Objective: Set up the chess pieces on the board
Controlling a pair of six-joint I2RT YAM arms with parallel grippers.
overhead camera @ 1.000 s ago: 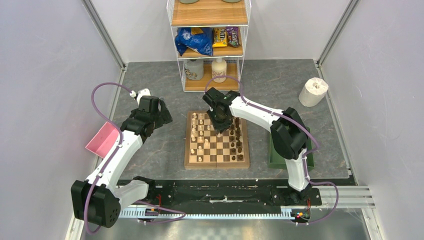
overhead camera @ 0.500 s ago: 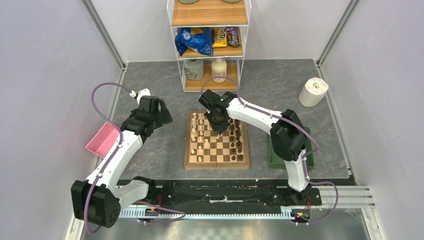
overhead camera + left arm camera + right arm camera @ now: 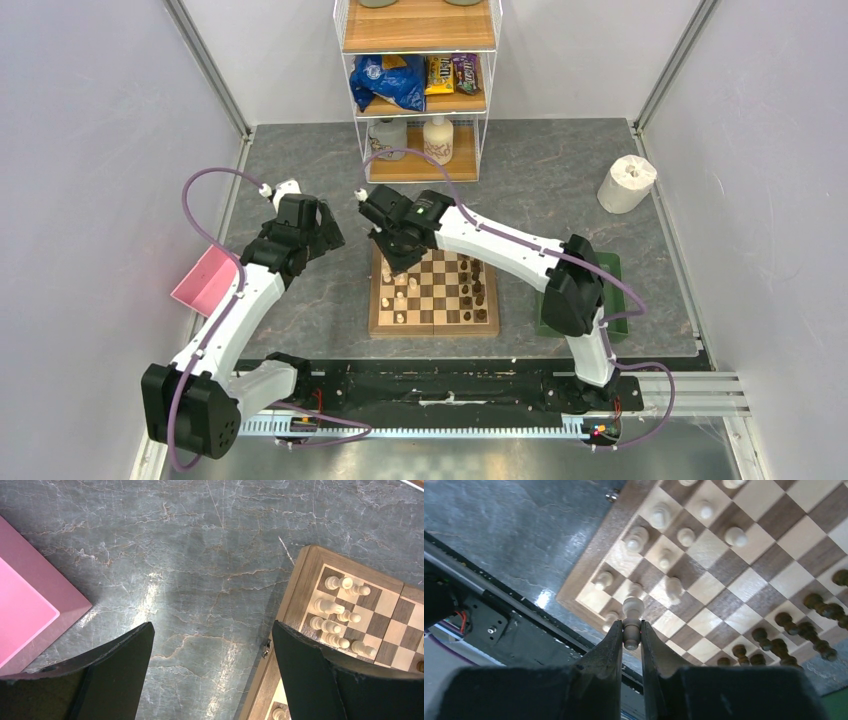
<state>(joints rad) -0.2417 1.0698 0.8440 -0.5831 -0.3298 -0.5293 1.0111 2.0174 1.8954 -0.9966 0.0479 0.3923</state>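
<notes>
The board (image 3: 433, 325) lies in the middle of the table, with pale chess pieces (image 3: 400, 300) along its left columns and dark ones (image 3: 480, 290) along its right. My right gripper (image 3: 393, 245) hangs over the board's far-left corner. In the right wrist view it (image 3: 631, 630) is shut on a pale pawn (image 3: 633, 607), held above the rows of pale pieces (image 3: 664, 535). My left gripper (image 3: 322, 228) hovers left of the board; in its wrist view it (image 3: 212, 630) stands open over bare table, beside the board's edge (image 3: 300, 585).
A pink tray (image 3: 205, 280) sits at the left, also seen in the left wrist view as the pink tray (image 3: 25, 615). A green tray (image 3: 620, 300) lies partly under the right arm. A wire shelf (image 3: 420, 90) stands behind the board, a paper roll (image 3: 627, 183) far right.
My right arm has swung left from the board's far middle to its far-left corner, its jaws narrowing. The left arm has not moved.
</notes>
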